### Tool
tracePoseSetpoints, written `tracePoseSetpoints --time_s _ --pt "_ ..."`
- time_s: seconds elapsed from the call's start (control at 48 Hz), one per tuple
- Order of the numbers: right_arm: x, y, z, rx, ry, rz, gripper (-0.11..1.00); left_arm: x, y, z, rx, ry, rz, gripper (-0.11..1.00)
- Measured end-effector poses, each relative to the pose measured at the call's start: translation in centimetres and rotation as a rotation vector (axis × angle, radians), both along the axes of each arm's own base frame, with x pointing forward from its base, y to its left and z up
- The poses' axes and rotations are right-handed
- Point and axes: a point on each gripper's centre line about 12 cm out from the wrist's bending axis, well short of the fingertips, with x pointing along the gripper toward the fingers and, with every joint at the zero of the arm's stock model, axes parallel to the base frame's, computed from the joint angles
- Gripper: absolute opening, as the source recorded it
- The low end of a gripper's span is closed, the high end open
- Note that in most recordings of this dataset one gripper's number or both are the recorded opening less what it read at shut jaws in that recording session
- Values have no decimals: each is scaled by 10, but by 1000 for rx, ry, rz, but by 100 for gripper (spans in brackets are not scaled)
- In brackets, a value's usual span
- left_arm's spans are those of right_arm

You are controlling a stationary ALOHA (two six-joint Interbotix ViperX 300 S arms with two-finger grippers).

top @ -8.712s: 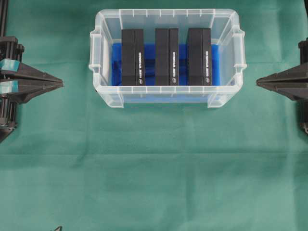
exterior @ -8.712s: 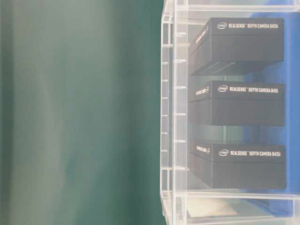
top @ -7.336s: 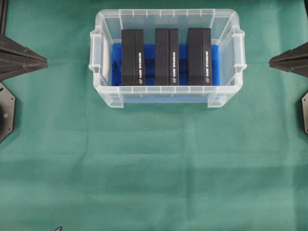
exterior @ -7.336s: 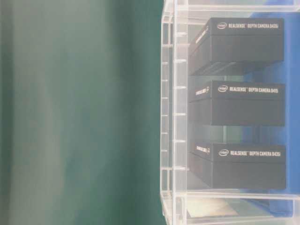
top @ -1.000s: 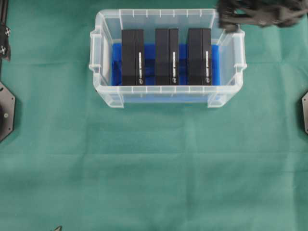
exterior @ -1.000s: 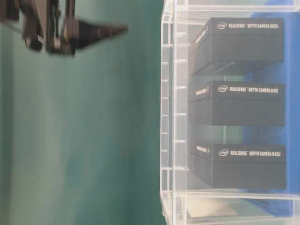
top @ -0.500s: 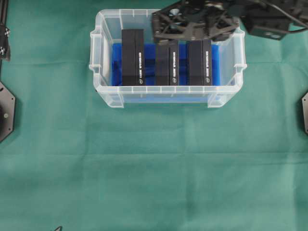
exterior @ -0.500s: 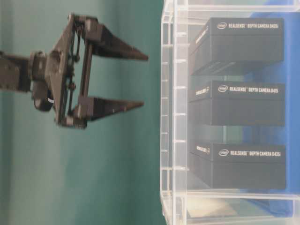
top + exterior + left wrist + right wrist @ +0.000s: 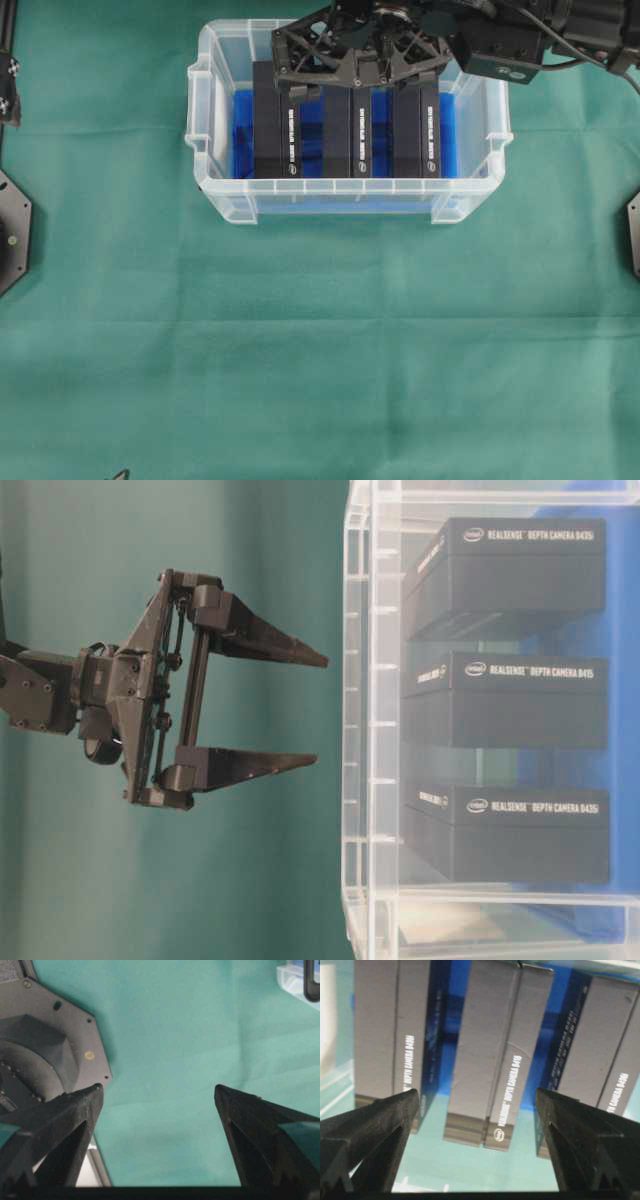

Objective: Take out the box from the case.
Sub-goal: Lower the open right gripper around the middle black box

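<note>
Black middle box [image 9: 492, 1060] straight below wide-open right gripper [image 9: 352, 62], long axis toward case's [image 9: 205, 150] near wall; left gripper [image 9: 157, 1095], also open, well apart.

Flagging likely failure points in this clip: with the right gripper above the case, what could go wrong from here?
1. The three boxes stand close together, so the open right gripper, lined up over the middle box, may land a finger on a neighbouring box instead of in a gap.
2. The case is unheld, so a lift might drag it.
</note>
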Motion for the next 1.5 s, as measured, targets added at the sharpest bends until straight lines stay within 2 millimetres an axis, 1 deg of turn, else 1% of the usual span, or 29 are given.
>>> tracePoseSetpoints --time_s 0.563,1.188,1.501 --pt "1 0 -5 9 14 1 94 0 0 -1 -1 1 0 95" --pt "2 3 -6 29 11 9 94 0 0 -1 -2 4 2 95" --pt "4 4 -13 43 24 15 94 -1 0 -1 -2 4 2 95"
